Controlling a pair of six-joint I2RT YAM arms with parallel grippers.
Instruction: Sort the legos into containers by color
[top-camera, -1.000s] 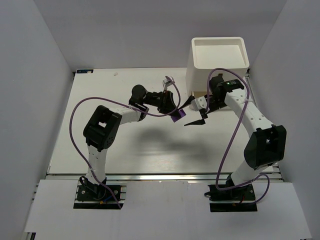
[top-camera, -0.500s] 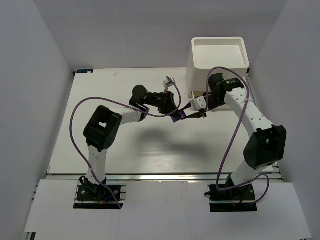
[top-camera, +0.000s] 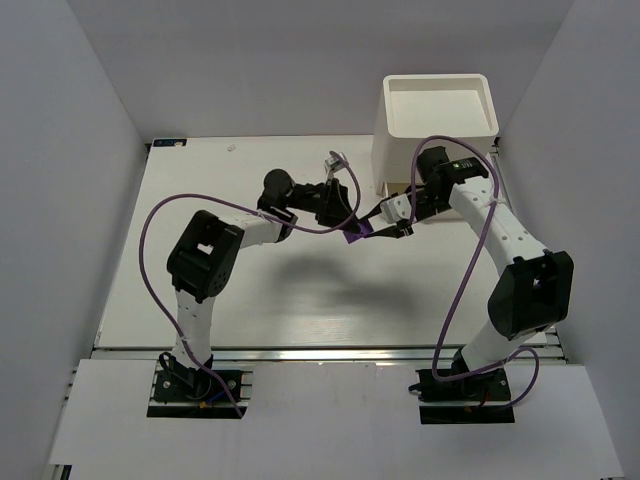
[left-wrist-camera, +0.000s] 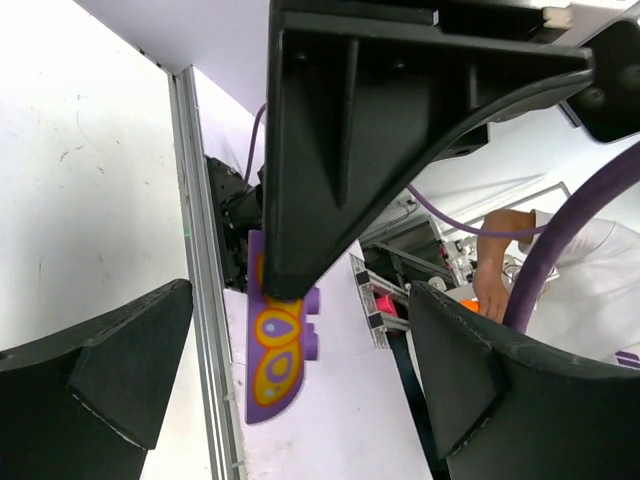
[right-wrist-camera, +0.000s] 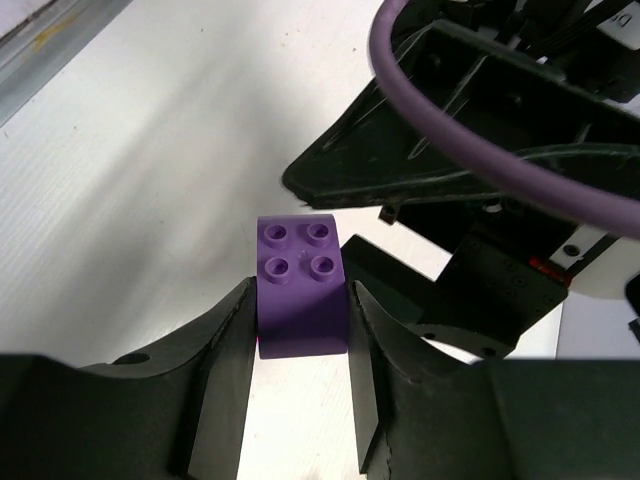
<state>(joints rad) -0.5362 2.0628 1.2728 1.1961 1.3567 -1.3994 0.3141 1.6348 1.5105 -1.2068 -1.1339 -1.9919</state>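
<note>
One purple brick (right-wrist-camera: 299, 262) is in play. It hangs above the surface (top-camera: 250, 290) near the middle, just left of the white unit (top-camera: 395, 150), at the point where the two hands meet. The right hand (right-wrist-camera: 301, 320) has it: both fingers press the brick's side faces, and the studs face the wrist camera. The left hand (left-wrist-camera: 300, 330) stands wide open around the same brick, its fingers well apart from it and gripping nothing.

Judged step: take the brick clear of the left hand and carry it to a compartment of the unit.

1. Hold the right hand's grip firm. Contact is on two smooth faces, so a slip is possible.
2. Draw the brick out along the left hand's open gap, not across a finger.
3. Raise it before moving it the short way to the unit, so that it passes over the unit's rim.

Obstructions: the left hand's fingers flank the brick on both sides. A purple cable (right-wrist-camera: 520, 190) loops close above the meeting point and may snag. Which compartment takes purple cannot be told.
</note>
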